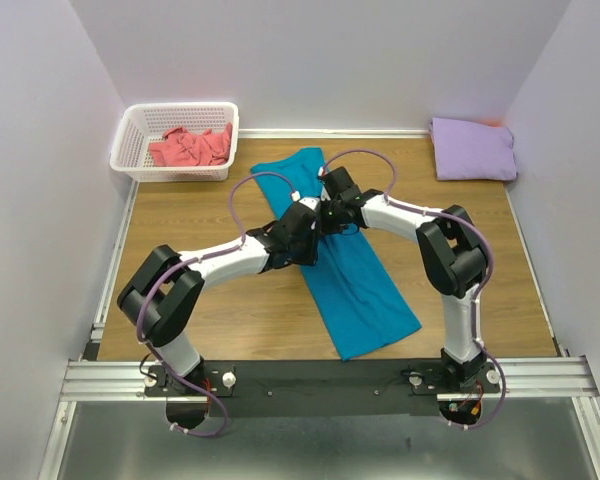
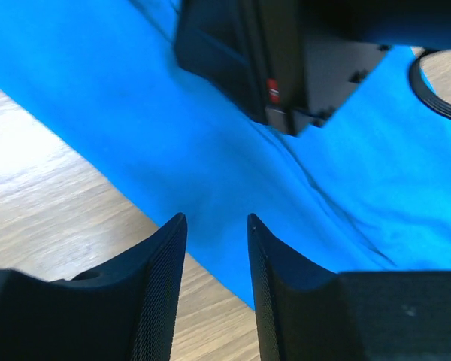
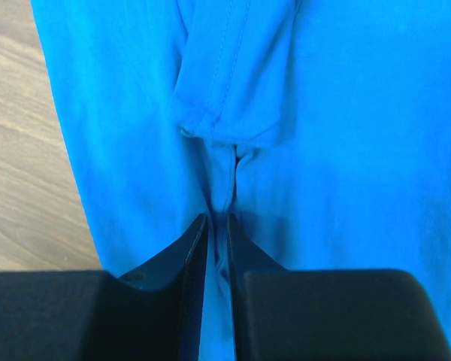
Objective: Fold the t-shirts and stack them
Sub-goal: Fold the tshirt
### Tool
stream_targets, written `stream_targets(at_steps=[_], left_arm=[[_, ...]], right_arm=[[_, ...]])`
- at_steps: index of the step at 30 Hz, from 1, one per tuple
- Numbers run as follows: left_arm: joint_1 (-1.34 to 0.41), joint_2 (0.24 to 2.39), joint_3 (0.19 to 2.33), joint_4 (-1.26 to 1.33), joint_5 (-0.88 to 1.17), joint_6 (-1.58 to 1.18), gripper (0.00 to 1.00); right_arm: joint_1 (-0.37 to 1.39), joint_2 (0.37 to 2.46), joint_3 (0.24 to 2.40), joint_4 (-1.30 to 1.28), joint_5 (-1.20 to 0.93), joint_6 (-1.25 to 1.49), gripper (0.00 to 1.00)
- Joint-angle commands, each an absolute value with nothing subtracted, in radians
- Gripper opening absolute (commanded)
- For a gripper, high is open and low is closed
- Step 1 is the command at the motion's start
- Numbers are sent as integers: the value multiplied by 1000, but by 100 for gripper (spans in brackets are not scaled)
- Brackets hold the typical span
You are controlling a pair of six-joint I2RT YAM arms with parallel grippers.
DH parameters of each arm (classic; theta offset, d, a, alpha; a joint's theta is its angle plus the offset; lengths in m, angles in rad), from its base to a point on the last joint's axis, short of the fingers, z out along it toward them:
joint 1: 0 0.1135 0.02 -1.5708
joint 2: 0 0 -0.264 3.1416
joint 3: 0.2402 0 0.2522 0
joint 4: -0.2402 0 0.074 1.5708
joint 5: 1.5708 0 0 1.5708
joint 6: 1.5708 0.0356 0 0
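Note:
The teal-blue t-shirt, folded into a long strip, lies diagonally across the middle of the table. Both grippers meet over its upper half. My left gripper hangs open at the strip's left edge, cloth and wood showing between its fingers. My right gripper is pinched on a raised ridge of the blue cloth, just below a small folded flap; its tips stand very close together. The pale lavender t-shirt lies folded at the back right. The coral-pink t-shirt lies crumpled in the basket.
A white lattice basket stands at the back left corner. Walls close the table on three sides. The right gripper's black body fills the top of the left wrist view, close ahead of the left fingers. Bare wood lies on both sides of the strip.

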State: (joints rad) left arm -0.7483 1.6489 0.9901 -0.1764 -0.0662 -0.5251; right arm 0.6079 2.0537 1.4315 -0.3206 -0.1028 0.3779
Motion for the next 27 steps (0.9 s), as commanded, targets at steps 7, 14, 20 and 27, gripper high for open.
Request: stream_targets(at_steps=[7,14,20,27], left_arm=[[-770,1701,920,-98,-23,-584,44],[-770,1735,891,-87,-6,-581,42],[-770,1750,871,-86,-5,-580,41],[-770,1733,847,-104,-5,-580,38]], right_arm=[[597,2097,1450,-282,-58,420,22],[594,2099,1450,-265,-77,445,22],[568,2092,1439,-253,-101,468,22],[543,2092,1428,-235,-141,489,21]])
